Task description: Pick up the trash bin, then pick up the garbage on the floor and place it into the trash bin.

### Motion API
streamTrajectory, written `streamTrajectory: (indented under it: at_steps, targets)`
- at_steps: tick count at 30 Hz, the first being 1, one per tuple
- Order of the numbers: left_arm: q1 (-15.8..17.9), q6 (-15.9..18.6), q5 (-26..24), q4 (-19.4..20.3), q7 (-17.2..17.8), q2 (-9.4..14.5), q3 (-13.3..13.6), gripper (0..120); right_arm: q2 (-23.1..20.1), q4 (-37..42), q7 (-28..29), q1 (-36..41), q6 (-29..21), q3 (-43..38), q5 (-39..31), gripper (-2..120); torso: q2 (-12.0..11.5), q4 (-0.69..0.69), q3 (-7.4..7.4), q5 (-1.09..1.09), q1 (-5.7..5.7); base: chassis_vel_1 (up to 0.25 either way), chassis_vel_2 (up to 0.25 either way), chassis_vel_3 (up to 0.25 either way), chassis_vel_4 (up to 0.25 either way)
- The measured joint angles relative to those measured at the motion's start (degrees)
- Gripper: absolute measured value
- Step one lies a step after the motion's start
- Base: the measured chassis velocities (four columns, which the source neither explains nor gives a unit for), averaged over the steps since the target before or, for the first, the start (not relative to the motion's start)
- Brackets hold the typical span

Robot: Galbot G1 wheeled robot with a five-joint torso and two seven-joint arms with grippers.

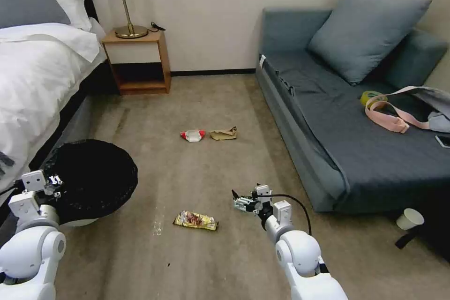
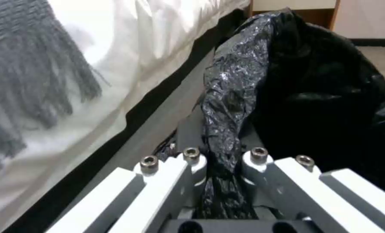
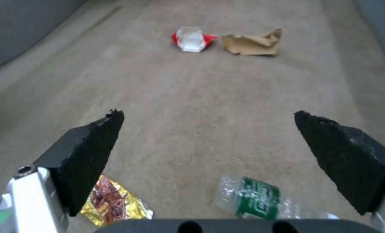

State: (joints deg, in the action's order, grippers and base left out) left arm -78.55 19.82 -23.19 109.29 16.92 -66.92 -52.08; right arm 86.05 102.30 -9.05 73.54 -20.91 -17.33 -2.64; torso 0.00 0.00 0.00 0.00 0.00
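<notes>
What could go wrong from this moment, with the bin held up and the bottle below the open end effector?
1. The left end effector grips the trash bin only by a fold of its black bag; the bag may slip or tear.
2. The right end effector is open above the clear bottle, which lies at the near edge of the wrist view; the round bottle may roll away when touched.
3. The yellow wrapper lies close and may be caught too.

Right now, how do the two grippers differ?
The left gripper is shut on the trash bin's black bag, holding the trash bin beside the bed; the right gripper is open and empty, low over the plastic bottle and yellow snack wrapper. Both have white bodies.
</notes>
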Motion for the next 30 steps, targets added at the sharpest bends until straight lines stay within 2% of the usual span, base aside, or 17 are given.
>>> streamTrajectory:
  at_steps: [7,18,25,30]
  targets:
    - [0.06,-0.04,-0.13,-0.26,0.21,-0.13,0.13,4,-0.76,-2.89,-1.36,0.01,1.31,2.92,2.86,100,0.00,-0.01,0.00,0.00,0.00,-0.120,0.117,0.115,-0.120]
    - [-0.15,-0.03,0.00,-0.41,0.36,-0.57,0.07,4,-1.58,-5.53,-1.84,-1.40,1.49,6.43,3.41,100,0.00,0.00,0.00,0.00,0.00,-0.120,0.122,0.125,-0.130]
    - [0.56,0.16,2.00,-0.25,0.42,-2.12,0.95,4,-5.39,-10.93,-2.86,-4.67,1.43,14.73,3.90,100,0.00,0.00,0.00,0.00,0.00,-0.103,0.113,0.093,-0.109]
    - [1.15,0.16,3.59,0.12,0.42,-3.47,1.61,4,-6.16,-14.74,-3.12,-8.56,1.46,20.49,3.77,100,0.00,-0.01,0.00,0.00,0.00,-0.103,0.093,0.099,-0.102]
